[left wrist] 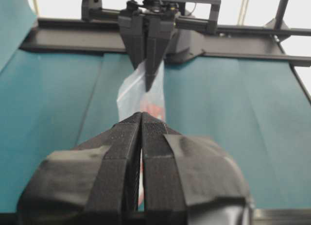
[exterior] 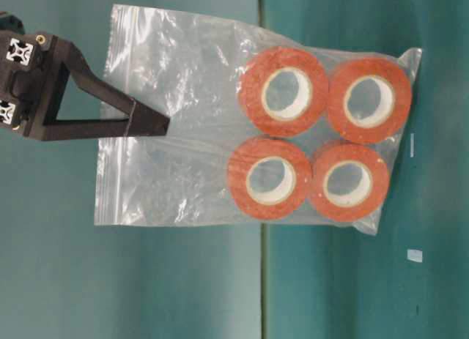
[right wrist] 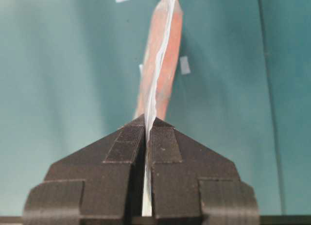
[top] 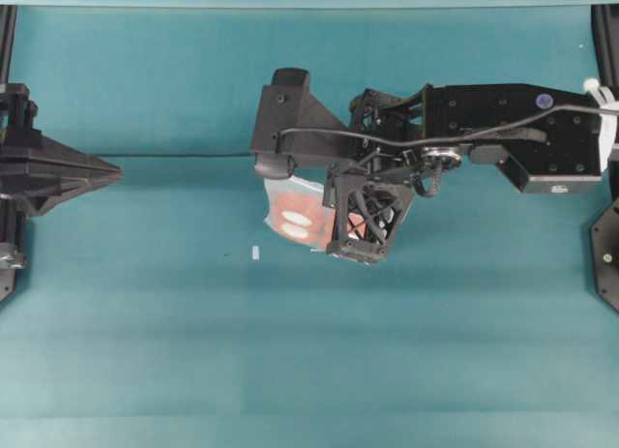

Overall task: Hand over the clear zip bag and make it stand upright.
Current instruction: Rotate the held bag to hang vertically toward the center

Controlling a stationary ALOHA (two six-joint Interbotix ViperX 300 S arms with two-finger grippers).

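The clear zip bag [exterior: 183, 170] hangs edge-down with several orange-red rolls [exterior: 282, 94] stacked in its lower half. My right gripper [exterior: 161, 125] is shut on the plastic just below the zip strip, and the right wrist view shows the film pinched between the pads [right wrist: 163, 142]. From overhead the right gripper [top: 279, 167] points down over the bag [top: 295, 216] at the table's middle. I cannot tell whether the bag's bottom edge touches the table. My left gripper [top: 116, 169] rests far left, shut on nothing, its tips [left wrist: 141, 115] aimed at the bag [left wrist: 131, 91].
Small white scraps lie on the teal table [top: 255, 253], [exterior: 415, 255], [right wrist: 184, 64]. Black frame posts stand at the left [top: 8, 274] and right [top: 607, 245] edges. A black rail [left wrist: 252, 45] runs behind the right arm.
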